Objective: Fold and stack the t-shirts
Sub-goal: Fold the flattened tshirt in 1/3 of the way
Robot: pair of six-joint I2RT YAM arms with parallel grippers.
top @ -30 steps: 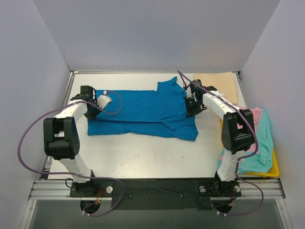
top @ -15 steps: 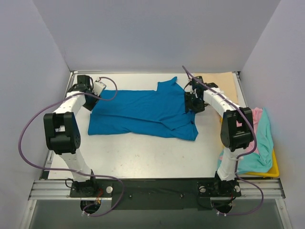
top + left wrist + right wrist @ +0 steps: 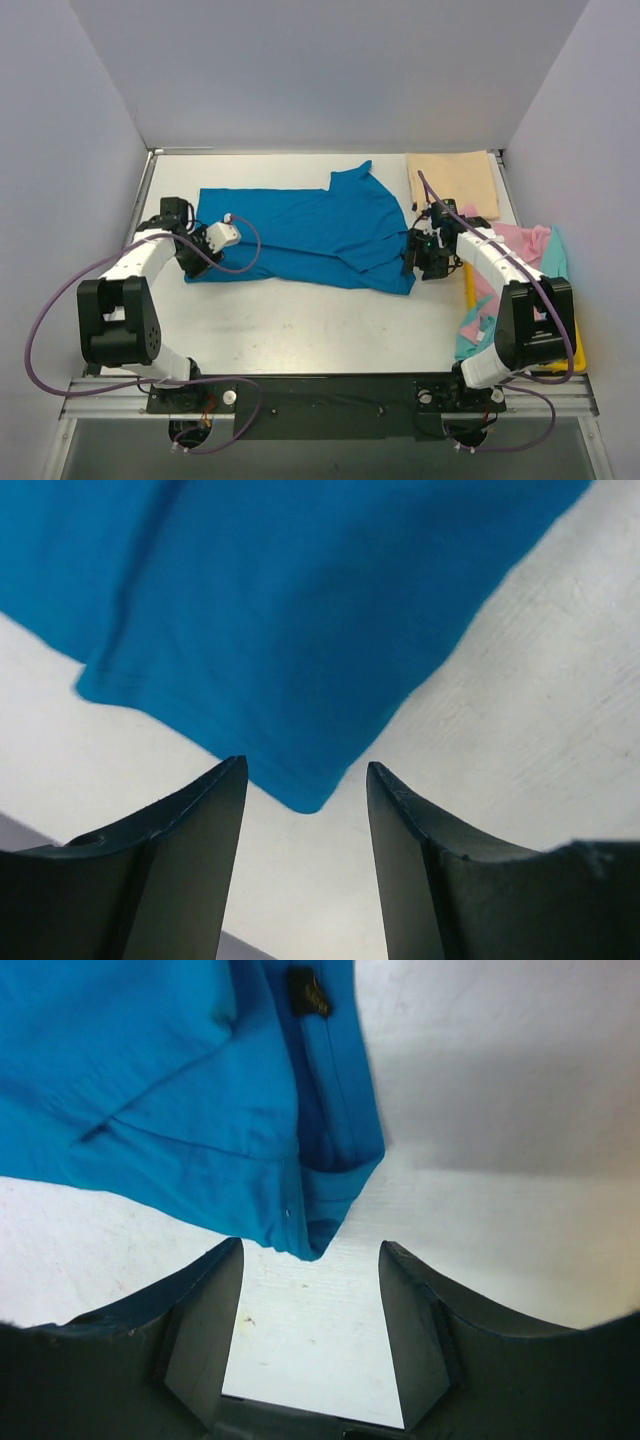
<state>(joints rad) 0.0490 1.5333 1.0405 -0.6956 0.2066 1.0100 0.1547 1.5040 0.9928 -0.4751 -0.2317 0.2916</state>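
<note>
A bright blue t-shirt [image 3: 300,235] lies spread across the middle of the table, one sleeve flipped up at its far side. My left gripper [image 3: 192,262] is open at the shirt's near left corner [image 3: 305,795], which lies just ahead of the fingertips [image 3: 232,780], untouched. At the near right corner [image 3: 315,1250], my right gripper [image 3: 418,264] is also open, with the cloth tip between its fingers [image 3: 225,1270] but not pinched. A folded beige t-shirt [image 3: 452,176] lies at the back right. Pink [image 3: 525,240] and teal [image 3: 548,300] t-shirts are heaped at the right.
A yellow tray [image 3: 572,358] holds the pink and teal heap at the table's right edge. Grey walls close in the left, back and right. Purple cables loop from both arms. Bare white tabletop [image 3: 300,330] lies in front of the blue shirt.
Both grippers were shut on the blue shirt's side edges a second ago. They have opened, let go and moved toward me to its near corners. The shirt lies a little flatter.
</note>
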